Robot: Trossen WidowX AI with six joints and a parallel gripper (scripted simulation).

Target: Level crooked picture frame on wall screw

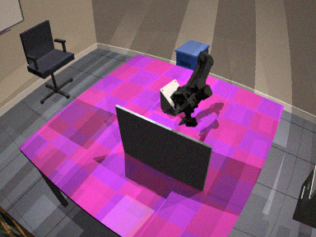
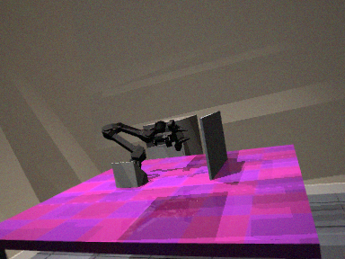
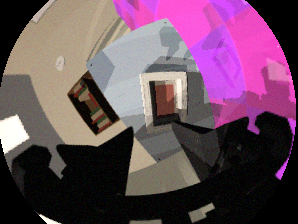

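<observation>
The picture frame [image 3: 164, 76] has a pale border around a reddish picture and hangs on the grey upright panel [image 3: 125, 85] [image 1: 164, 152] [image 2: 216, 146]. The table side of the panel lies to the right in the wrist view, which is rolled. Against the panel's edges the frame is clearly turned clockwise: seen from its front, its left side is higher and its right side lower. The screw and notched strip are hidden. My gripper [image 3: 152, 126] [image 2: 186, 139] is open and empty, in front of the panel, with a gap between fingertips and panel in the exterior view.
The panel stands upright on the pink and purple checked table [image 1: 86, 164] [image 2: 269, 216]. A box [image 1: 168, 94] [image 2: 128, 174] stands by the arm's base. Off the table are a blue cabinet [image 1: 192, 48], an office chair [image 1: 49, 62] and a bookcase [image 3: 93, 104].
</observation>
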